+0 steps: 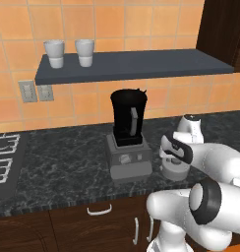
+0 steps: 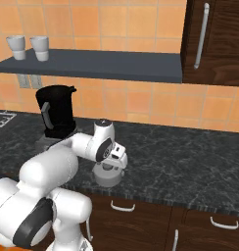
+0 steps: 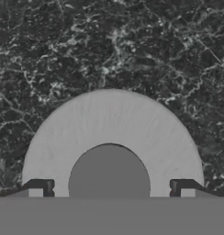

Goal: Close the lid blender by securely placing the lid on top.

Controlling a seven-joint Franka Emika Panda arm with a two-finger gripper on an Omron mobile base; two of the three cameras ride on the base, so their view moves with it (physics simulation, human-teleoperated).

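The light-grey round lid [image 3: 109, 119] lies flat on the dark counter, seen from straight above in the hand view, its round knob [image 3: 109, 170] between my two finger tips. My gripper [image 3: 111, 187] is open, and a gap shows between each tip and the knob. From the base cameras the lid [image 1: 173, 170] [image 2: 108, 178] sits on the counter right of the blender, with my gripper [image 1: 174, 160] [image 2: 109, 167] pointing down just above it. The blender [image 1: 128, 123] [image 2: 56, 113], a black jar on a grey boxy base, stands upright with its top uncovered.
Two white cups [image 1: 69, 52] [image 2: 28, 47] stand on a dark shelf [image 1: 132, 66] above the blender. A stove [image 1: 5, 156] lies at the counter's left end. A dark wall cabinet [image 2: 214, 39] hangs at the upper right. The counter's front edge [image 1: 92, 203] runs close to the lid.
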